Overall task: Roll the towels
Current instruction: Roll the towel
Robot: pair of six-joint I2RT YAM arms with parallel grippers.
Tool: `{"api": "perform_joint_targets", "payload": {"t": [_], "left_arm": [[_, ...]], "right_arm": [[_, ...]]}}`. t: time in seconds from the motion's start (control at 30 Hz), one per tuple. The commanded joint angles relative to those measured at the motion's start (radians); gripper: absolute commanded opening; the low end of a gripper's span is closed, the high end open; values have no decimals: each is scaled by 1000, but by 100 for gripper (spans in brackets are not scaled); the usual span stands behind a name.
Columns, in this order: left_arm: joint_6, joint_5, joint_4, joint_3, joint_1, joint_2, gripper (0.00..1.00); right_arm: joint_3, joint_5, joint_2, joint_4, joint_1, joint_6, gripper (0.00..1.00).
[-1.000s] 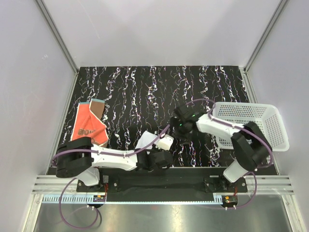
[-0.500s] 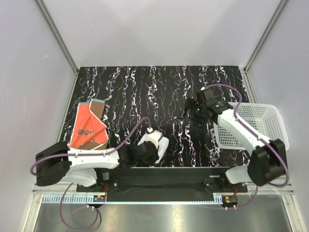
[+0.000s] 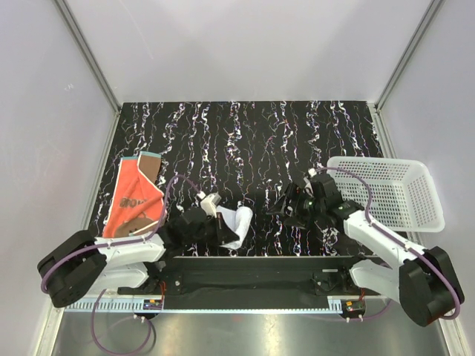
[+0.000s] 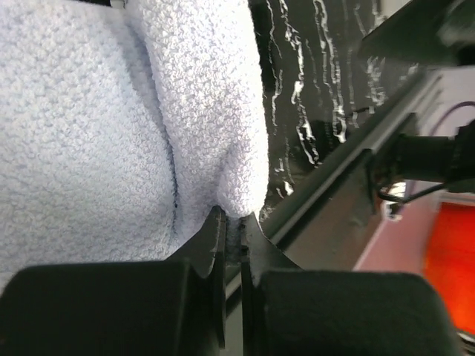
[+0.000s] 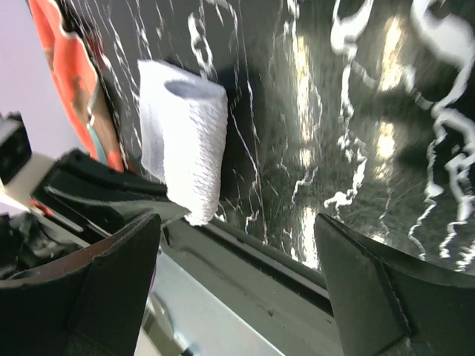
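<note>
The white towel (image 3: 239,225) lies folded over itself near the table's front edge, left of centre. It fills the left wrist view (image 4: 111,133) and shows as a loose roll in the right wrist view (image 5: 185,148). My left gripper (image 3: 225,230) is shut on the towel's near corner; the jaws pinch the cloth (image 4: 236,222). My right gripper (image 3: 286,209) is open and empty, a short way to the right of the towel. The orange towel (image 3: 132,197) lies crumpled at the left edge, its brownish reverse folded over, and shows in the right wrist view (image 5: 70,67).
A white perforated basket (image 3: 386,193) stands at the right edge of the black marbled table (image 3: 245,141), behind my right arm. The black rail (image 3: 245,267) of the arm bases runs along the near edge, just below the white towel.
My left gripper has stayed about where it was, still shut on the white towel. My right gripper has risen a little, staying to the right of the towel.
</note>
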Motion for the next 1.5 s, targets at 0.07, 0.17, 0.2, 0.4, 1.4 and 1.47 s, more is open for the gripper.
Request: {"api": "perform_joint_targets", "payload": {"t": [0.07,0.17,0.2,0.4,1.4,1.47], "left_arm": [[-195,67,306,-106,22,11,0],[-266,46,407,-174,37,31,0],[-277,41,429,-185,40,39,0],[-337,0,478,-239,43,28,0],[-112,4,61,-61,43,59,61],[-43,-26,-25,22,31,51,67]], "right_arm": [[-80,-39,20,288,111,117,91],[-74,18,110,351,204,140,89],[-70,36,156,383,226,148,89],[-34,52,290,486,283,176,87],[90,217,453,340,361,164,17],[105,292,395,173,363,148,16]]}}
